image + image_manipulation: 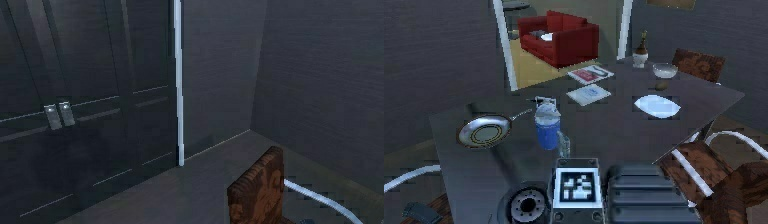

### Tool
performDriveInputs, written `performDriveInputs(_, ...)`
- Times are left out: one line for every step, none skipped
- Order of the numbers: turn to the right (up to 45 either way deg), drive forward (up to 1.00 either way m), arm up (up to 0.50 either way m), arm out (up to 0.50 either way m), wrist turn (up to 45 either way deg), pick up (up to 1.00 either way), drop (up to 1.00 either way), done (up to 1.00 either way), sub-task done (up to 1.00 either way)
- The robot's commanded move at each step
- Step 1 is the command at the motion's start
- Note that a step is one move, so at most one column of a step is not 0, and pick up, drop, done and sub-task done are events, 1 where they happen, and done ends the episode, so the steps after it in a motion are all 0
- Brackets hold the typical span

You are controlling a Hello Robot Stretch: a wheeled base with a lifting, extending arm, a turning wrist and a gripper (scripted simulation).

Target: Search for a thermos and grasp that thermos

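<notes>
**Thermos** (547,128): blue body, pale cap, upright on the dark worktop (624,130), near its close edge.

**Jaws:** dark wrist gear with a white marker (577,187) sits low in the arm side view, near the thermos. How the jaws stand, and whether they hold anything, cannot be told.

**Beside it:** metal pan (482,130), with its handle toward the thermos.

**Farther out:** 2 books (588,94), white plate (656,104), bowl (664,71), brown chair (702,64), and a red sofa (564,35) through a doorway.

**Ahead:** dark double doors (90,90).

**Step:** search judged complete; the grasp is in hand.

**Next:** line the jaws up on the thermos body, approach level, stay clear of the pan handle and avoid tipping the thermos.
</notes>
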Motion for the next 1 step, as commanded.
performDriveInputs(0.0,0.0,0.0,0.4,0.0,0.0,0.0,0.0,0.0)
